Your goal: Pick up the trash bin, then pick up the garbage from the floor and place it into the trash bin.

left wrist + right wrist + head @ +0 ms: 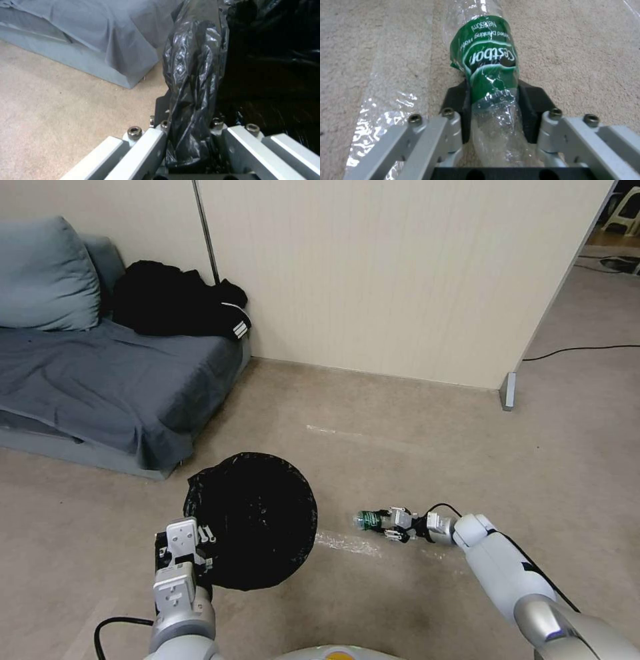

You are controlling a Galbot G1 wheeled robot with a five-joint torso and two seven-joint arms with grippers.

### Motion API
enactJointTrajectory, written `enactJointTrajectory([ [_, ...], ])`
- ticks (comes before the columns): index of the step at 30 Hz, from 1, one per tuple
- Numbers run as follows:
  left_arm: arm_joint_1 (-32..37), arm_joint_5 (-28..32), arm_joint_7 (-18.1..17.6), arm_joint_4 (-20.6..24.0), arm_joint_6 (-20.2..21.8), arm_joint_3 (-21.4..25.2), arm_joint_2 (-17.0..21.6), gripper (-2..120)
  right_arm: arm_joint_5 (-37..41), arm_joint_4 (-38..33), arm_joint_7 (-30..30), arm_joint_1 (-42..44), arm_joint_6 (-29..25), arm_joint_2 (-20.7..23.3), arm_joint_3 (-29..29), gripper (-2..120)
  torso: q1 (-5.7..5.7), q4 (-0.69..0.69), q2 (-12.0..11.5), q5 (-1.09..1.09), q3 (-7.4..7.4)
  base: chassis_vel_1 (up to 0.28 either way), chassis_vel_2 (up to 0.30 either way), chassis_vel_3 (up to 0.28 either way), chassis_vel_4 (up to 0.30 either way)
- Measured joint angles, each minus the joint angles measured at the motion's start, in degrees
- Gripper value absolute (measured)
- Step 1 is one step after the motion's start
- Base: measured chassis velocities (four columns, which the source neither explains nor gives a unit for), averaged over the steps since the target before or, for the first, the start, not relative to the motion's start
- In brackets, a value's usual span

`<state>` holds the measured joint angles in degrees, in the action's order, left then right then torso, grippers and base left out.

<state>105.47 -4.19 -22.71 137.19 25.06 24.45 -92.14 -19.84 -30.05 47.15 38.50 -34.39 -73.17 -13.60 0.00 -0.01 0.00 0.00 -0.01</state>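
Note:
The trash bin [257,517], lined with a black plastic bag, hangs in front of me on my left side. My left gripper [200,540] is shut on its near rim. In the left wrist view the folded bag rim [193,75] is pinched in the left gripper [190,120]. The garbage here is a crushed clear bottle with a green label [368,520], low over the carpet to the right of the bin. My right gripper [390,523] is shut on it. In the right wrist view the bottle [490,65] sits squeezed in the right gripper [493,100].
A grey sofa [100,380] with a pillow and a black garment [180,303] stands at the left, close behind the bin. A beige wall [400,280] runs across the back. A shiny clear strip [347,543] lies on the carpet beside the bottle. A black cable [580,350] crosses the floor at the far right.

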Motion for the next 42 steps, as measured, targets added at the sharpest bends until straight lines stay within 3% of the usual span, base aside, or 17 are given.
enactJointTrajectory([
  [5,-0.1,0.3,0.0,-0.2,0.1,0.1,0.0,1,4.0,-1.6,-0.7,1.0,0.3,0.0,0.5,21,0.00,0.01,0.0,0.04,0.01,0.000,0.000,0.000,0.000],
  [11,-0.2,0.7,0.0,-0.2,0.4,0.2,0.0,1,21.0,-12.4,-2.3,5.6,-0.9,1.0,0.8,21,0.00,0.02,0.0,0.03,0.02,0.000,0.000,0.000,0.000],
  [12,-0.2,0.7,0.0,-0.2,0.4,0.2,0.0,1,21.0,-12.4,-2.3,5.6,-0.9,1.0,0.8,21,0.00,0.02,0.0,0.03,0.02,0.000,0.000,0.000,0.000],
  [16,-0.6,1.6,0.0,-0.8,0.5,0.3,0.0,1,29.4,-28.8,-4.8,13.0,0.7,3.3,1.1,20,0.01,-0.01,0.0,0.00,0.02,0.000,0.000,0.000,0.000],
  [17,-0.6,1.6,0.0,-0.8,0.5,0.3,0.0,1,29.4,-28.8,-4.8,13.0,0.7,3.3,1.1,20,0.01,-0.01,0.0,0.00,0.02,0.000,0.000,0.000,0.000],
  [20,-0.6,2.0,0.0,-1.2,0.8,0.2,0.0,1,35.2,-45.6,-7.3,18.8,4.1,5.0,1.5,19,0.00,0.00,0.0,-0.02,0.01,0.000,0.000,0.000,0.000],
  [21,-0.6,2.0,0.0,-1.2,0.8,0.2,0.0,1,35.2,-45.6,-7.3,18.8,4.1,5.0,1.5,19,0.00,0.00,0.0,-0.02,0.01,0.000,0.000,0.000,0.000],
  [24,-0.8,2.1,0.0,-1.6,1.2,0.0,0.0,1,39.7,-58.3,-10.6,22.7,6.5,6.7,3.8,19,0.00,0.01,0.0,-0.01,0.01,0.000,0.000,0.000,0.000],
  [25,-0.8,2.1,0.0,-1.6,1.2,0.0,0.0,1,39.7,-58.3,-10.6,22.7,6.5,6.7,3.8,19,0.00,0.01,0.0,-0.01,0.01,0.000,0.000,0.000,0.000],
  [28,-0.6,2.1,0.0,-1.9,1.2,-0.2,0.2,1,43.7,-68.1,-13.7,25.6,8.6,8.5,7.0,19,0.00,0.00,0.0,0.00,0.01,0.000,0.000,0.000,0.000],
  [32,-0.2,2.0,0.0,-1.9,1.2,-0.4,0.5,1,46.1,-74.9,-16.9,28.0,10.8,9.5,10.7,18,0.00,0.01,0.0,0.00,0.00,0.000,0.000,0.000,0.000],
  [34,-0.2,2.0,0.0,-1.9,1.2,-0.4,0.5,1,46.1,-74.9,-16.9,28.0,10.8,9.5,10.7,18,0.00,0.01,0.0,0.00,0.00,0.000,0.000,0.000,0.000],
  [35,-0.1,1.8,0.1,-1.9,1.2,-0.7,0.5,1,46.2,-77.4,-19.2,28.8,11.7,9.6,13.5,18,0.00,0.01,0.0,0.00,0.00,0.000,0.000,0.000,0.000],
  [42,0.5,1.0,0.1,-1.6,1.1,-1.7,0.1,1,42.8,-77.9,-21.6,29.3,12.6,8.3,20.4,18,0.00,0.01,0.0,0.00,0.00,0.000,0.000,0.000,0.000],
])
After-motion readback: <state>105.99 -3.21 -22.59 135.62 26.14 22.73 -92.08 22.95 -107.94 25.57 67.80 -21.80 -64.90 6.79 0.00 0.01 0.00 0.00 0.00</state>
